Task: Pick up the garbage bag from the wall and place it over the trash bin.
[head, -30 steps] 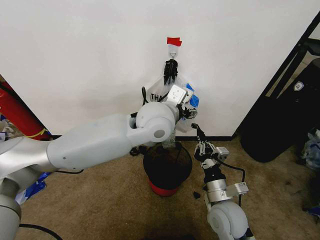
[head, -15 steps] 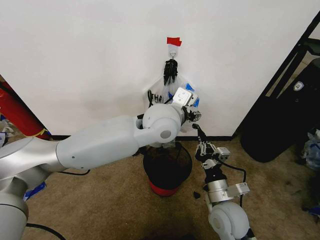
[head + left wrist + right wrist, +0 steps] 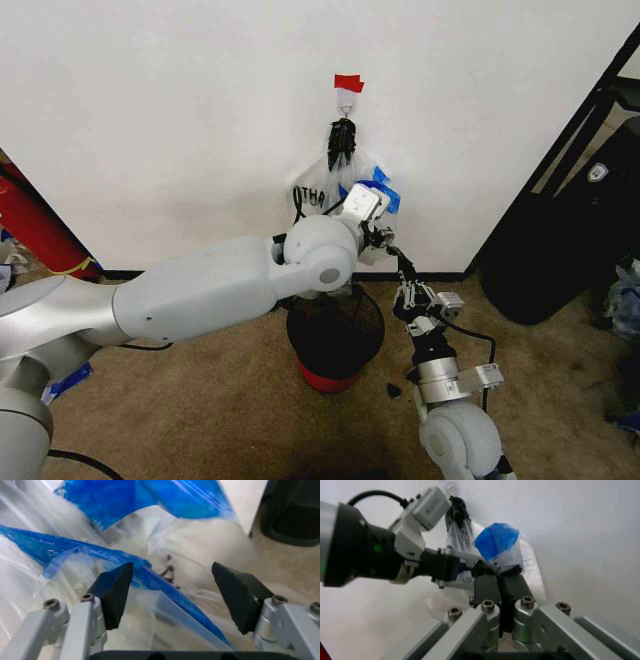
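The see-through garbage bag with blue handles hangs on the white wall from a hook under red tape, bunched at a black knot. My left gripper reaches up to the bag's lower right side. In the left wrist view it is open, with crinkly plastic and a blue handle strip between its fingers. The black mesh trash bin with a red base stands on the carpet below. My right gripper points up beside the bin, shut and holding nothing.
An opaque white bag with black letters hangs on the same hook, behind my left arm. A big black bulk leans at the right, a red object at the left. Blue scraps lie on the floor at the left.
My left arm has moved slightly down, bringing its gripper to the bag's lower right side and uncovering more of the white bag. The right arm has barely shifted.
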You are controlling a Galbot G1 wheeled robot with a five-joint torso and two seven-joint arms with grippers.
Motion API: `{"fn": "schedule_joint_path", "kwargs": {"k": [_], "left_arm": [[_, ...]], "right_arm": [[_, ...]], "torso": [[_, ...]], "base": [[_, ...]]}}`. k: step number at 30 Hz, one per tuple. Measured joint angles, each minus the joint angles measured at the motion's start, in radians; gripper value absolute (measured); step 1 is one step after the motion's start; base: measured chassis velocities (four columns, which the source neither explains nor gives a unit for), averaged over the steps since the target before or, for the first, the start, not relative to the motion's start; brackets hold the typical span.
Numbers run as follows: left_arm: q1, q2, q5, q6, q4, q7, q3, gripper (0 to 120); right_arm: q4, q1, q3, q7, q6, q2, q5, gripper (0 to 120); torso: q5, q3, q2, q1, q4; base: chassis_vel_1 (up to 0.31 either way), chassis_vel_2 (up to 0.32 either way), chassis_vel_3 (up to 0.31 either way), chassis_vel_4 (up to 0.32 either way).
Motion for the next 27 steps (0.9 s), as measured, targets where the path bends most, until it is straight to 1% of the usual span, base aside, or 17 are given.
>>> {"fn": "schedule_joint_path", "kwargs": {"k": [4,5,7,8,10,11,12,13,14,18,19,20,21,22,24,27], "left_arm": [[-0.006,0.009,0.007,0.017,0.001,-0.013,0.005,58],[-0.009,0.012,0.007,0.023,0.0,-0.019,0.006,56],[-0.018,0.023,0.007,0.039,-0.005,-0.033,0.01,49],[-0.018,0.023,0.007,0.039,-0.005,-0.033,0.01,49],[-0.023,0.031,0.007,0.047,-0.011,-0.037,0.015,43],[-0.024,0.034,0.007,0.05,-0.013,-0.037,0.019,37],[-0.024,0.035,0.007,0.05,-0.014,-0.037,0.021,34],[-0.024,0.035,0.007,0.05,-0.014,-0.037,0.021,34],[-0.024,0.035,0.007,0.051,-0.015,-0.038,0.023,30],[-0.021,0.031,0.007,0.045,-0.016,-0.042,0.024,12],[-0.021,0.031,0.007,0.045,-0.016,-0.042,0.024,12],[-0.021,0.031,0.007,0.044,-0.017,-0.042,0.024,9],[-0.022,0.031,0.007,0.038,-0.021,-0.042,0.024,2],[-0.022,0.031,0.006,0.033,-0.023,-0.042,0.024,0],[-0.023,0.031,0.006,0.025,-0.026,-0.042,0.024,0],[-0.017,0.031,0.006,-0.014,-0.044,-0.043,0.004,0]], "right_arm": [[0.005,-0.002,0.002,0.0,0.0,-0.003,0.004,0],[0.005,-0.001,0.002,0.0,0.0,-0.003,0.004,0],[0.008,0.0,0.0,0.0,0.0,-0.003,0.005,0],[0.008,0.0,0.0,0.0,0.0,-0.003,0.005,0],[0.009,0.001,-0.002,0.0,-0.001,-0.002,0.005,0],[0.01,0.001,-0.003,0.0,-0.001,-0.002,0.005,0],[0.01,0.001,-0.004,0.0,-0.001,-0.002,0.005,0],[0.01,0.001,-0.004,0.0,-0.001,-0.002,0.005,0],[0.012,0.002,-0.004,0.0,-0.002,-0.002,0.005,0],[0.014,-0.001,-0.004,0.0,-0.002,-0.002,0.005,0],[0.014,-0.001,-0.004,0.0,-0.002,-0.002,0.005,0],[0.015,-0.001,-0.003,0.0,-0.002,-0.002,0.005,0],[0.014,-0.001,-0.003,0.0,-0.002,-0.002,0.005,0],[0.015,0.0,-0.003,0.0,-0.002,-0.002,0.005,0],[0.014,0.0,-0.003,0.0,-0.002,-0.002,0.005,0],[0.012,0.0,-0.004,0.001,-0.002,0.0,0.004,0]], "torso": [[0.0,0.0,0.0,0.0,0.0],[0.0,0.0,0.0,0.0,0.0],[0.0,0.0,0.0,0.0,0.0],[0.0,0.0,0.0,0.0,0.0],[0.0,0.0,0.0,0.0,0.0001],[0.0,0.0,0.0,0.0,0.0001],[0.0,0.0,0.0,0.0,0.0001],[0.0,0.0,0.0,0.0,0.0001],[0.0,0.0,0.0,0.0,0.0001],[0.0,0.0,0.0,0.0,0.0],[0.0,0.0,0.0,0.0,0.0],[0.0,0.0,0.0,0.0,0.0],[0.0,0.0,0.0,0.0,0.0],[0.0,0.0,0.0,0.0,0.0],[0.0,0.0,0.0,0.0,0.0],[0.0,0.0,0.0,0.0,-0.0001]], "base": [[0.0,0.0,0.0,0.0],[0.0,0.0,0.0,0.0],[0.0,0.0,0.0,0.0],[0.0,0.0,0.0,0.0],[0.0,0.0,0.0,0.0],[0.0,0.0,0.0,0.0],[0.0,0.0,0.0,0.0],[0.0,0.0,0.0,0.0],[0.0,0.0,0.0,0.0],[0.0,0.0,0.0,0.0],[0.0,0.0,0.0,0.0],[0.0,0.0,0.0,0.0],[0.0,0.0,0.0,0.0],[0.0,0.0,0.0,0.0],[0.0,0.0,0.0,0.0],[0.0,0.0,0.0,0.0]]}}
